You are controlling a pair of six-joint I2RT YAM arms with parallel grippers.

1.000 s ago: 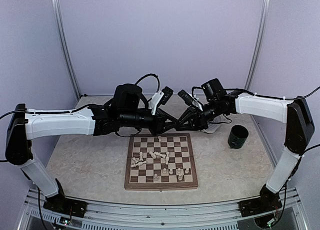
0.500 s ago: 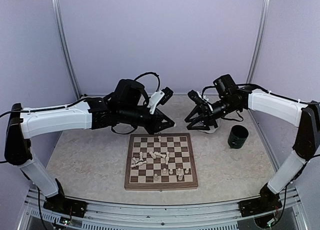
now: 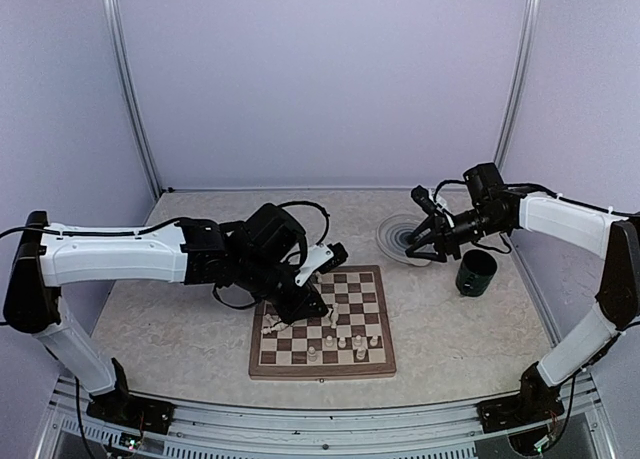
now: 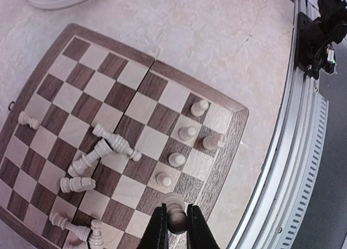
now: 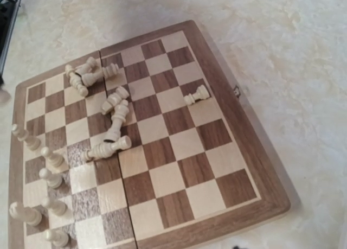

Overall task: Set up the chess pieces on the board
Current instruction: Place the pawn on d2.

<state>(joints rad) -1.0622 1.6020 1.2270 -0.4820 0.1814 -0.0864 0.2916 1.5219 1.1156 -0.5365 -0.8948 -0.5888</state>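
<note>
Over the board: left arm (image 3: 120, 254) lies stretched low from the left side, wrist bent downward. The left gripper (image 4: 175, 208) points at the near rows of the board (image 3: 300, 371).
Left tool: clenched on one pale piece (image 4: 174, 219), pinched upright between both fingers.
Held piece, place: above the board's near rows, roughly in line with the standing pawns (image 4: 187, 133) by its near right corner. Whether it touches the square beneath, I cannot tell.
Right arm (image 3: 565, 219): raised, reaching inward from the right, forearm about level. The right gripper (image 3: 422, 242) hangs beyond the board's far right corner, over a grey-ringed plate (image 3: 392, 237).
Right tool: small and dark from overhead, and its fingers are cut off in its own wrist view — yet they are partly spread.
Chess pieces (image 5: 105, 148): the rest are all on the board. A heap (image 5: 115, 114) lies toppled about the middle, and one lone piece (image 5: 196, 95) lies on its side near the board's far edge.
Beside the board: dark cup (image 3: 476, 272), off its right edge, near the plate.
Hidden: from overhead the left wrist covers part of the board's left half — the squares under it do not show.
Hard to make out: which kinds of piece make up the heap.
</note>
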